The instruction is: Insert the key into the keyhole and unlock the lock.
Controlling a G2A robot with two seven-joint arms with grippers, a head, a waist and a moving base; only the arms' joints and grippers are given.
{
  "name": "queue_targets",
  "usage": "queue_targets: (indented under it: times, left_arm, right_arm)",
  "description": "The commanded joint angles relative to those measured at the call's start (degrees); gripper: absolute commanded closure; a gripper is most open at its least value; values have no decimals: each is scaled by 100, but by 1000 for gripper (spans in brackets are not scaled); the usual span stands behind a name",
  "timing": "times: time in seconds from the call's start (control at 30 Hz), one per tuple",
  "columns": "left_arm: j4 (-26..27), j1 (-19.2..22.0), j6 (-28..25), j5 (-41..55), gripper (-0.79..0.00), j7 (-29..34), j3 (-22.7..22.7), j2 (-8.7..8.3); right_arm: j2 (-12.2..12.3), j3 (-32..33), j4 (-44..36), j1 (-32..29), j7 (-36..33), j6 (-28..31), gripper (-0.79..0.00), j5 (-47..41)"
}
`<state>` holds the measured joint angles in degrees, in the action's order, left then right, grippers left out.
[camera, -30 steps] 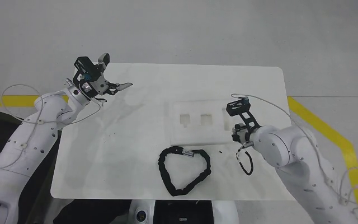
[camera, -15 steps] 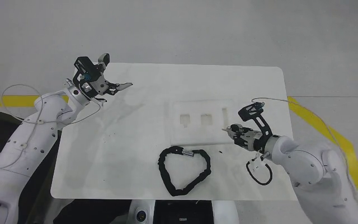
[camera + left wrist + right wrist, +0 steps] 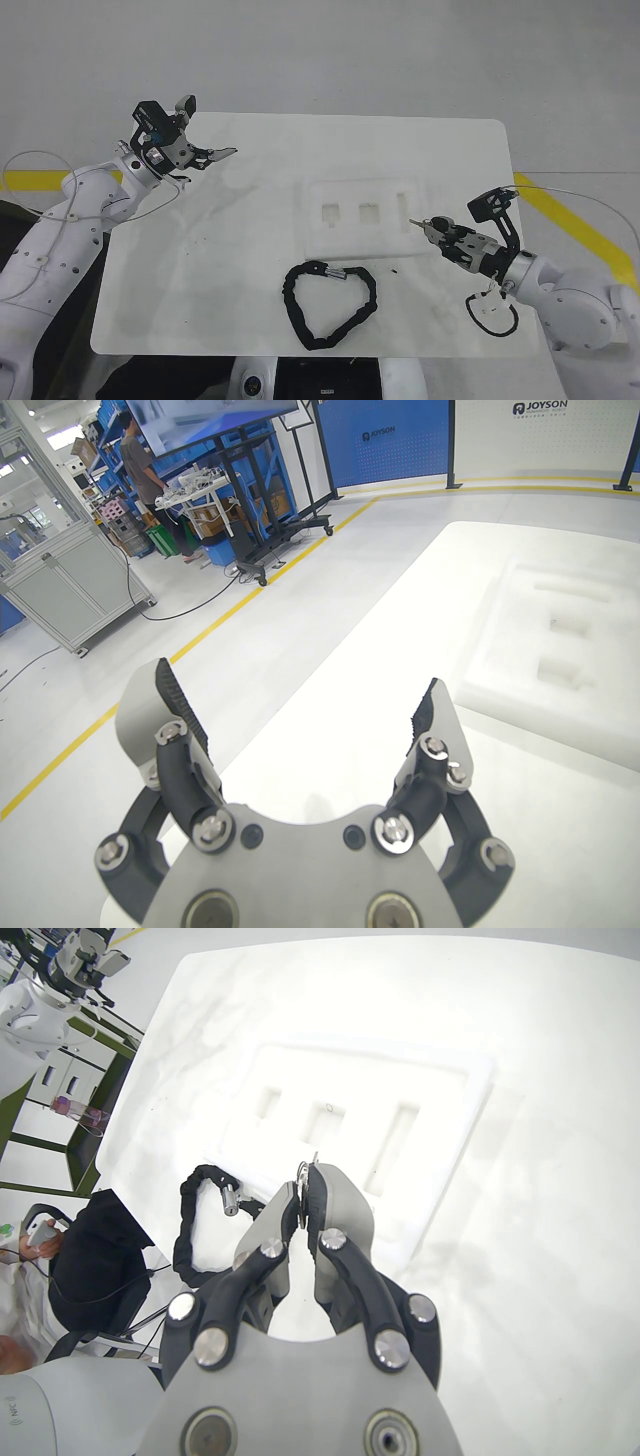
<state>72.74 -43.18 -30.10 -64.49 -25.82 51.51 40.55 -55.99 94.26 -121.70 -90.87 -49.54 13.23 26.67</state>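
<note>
One white table [image 3: 250,250] carries everything. On it, toward the robot's side, lies the chain lock [image 3: 371,298], a black fabric-sleeved chain curled into a closed loop. It looks heavy and limp. It would probably sag and slide if lifted by the sleeve, so the stiff metal part is the better place to steady it.

Just beyond the loop sits a white foam tray [image 3: 312,240] with three sunken pockets: two squarish, one long and narrow. The middle pocket [image 3: 327,1120] shows a faint ring-shaped mark, too small to identify.

Over the table's far left corner the left gripper [image 3: 297,692] hangs with its fingers spread wide, holding nothing, well apart from the chain.

The right gripper [image 3: 300,1208] hovers beside the tray's right end, fingers pinched together on the key.

At the loop's far side, just beside the tray's near edge, the shiny lock barrel [image 3: 229,1202] joins the chain ends. It is hard and smooth, and likely to roll or swivel when pushed.

The key [image 3: 301,1178] is small, thin and rigid, its tip poking out past the pads with a ring hanging beside it. It is apart from the barrel. A light push might twist it in the grip.
</note>
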Motion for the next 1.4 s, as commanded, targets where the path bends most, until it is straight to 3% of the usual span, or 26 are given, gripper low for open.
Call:
queue_targets:
  times: [0.0, 0.43, 0.7, 0.93, 1.37]
  left_arm:
    - [0, 0, 0, 0, -785, 0, 0, 0]
    - [67, -46, -7, 2, -785, 63, -1, 4]
    - [811, -359, -684, -182, -785, 544, 11, 2]
    - [1601, -584, -1672, -878, -785, 405, -238, 36]
    - [2233, -650, -2342, -1895, -785, 250, -859, 270]
  right_arm:
    - [0, -4, -2, 2, -3, -7, 0, 5]
    - [0, -4, -2, 2, -3, -7, 0, 5]
    - [0, -4, -2, 2, -3, -7, 0, 5]
    - [0, -4, -2, 2, -3, -7, 0, 5]
    - [0, -4, -2, 2, -3, -7, 0, 5]
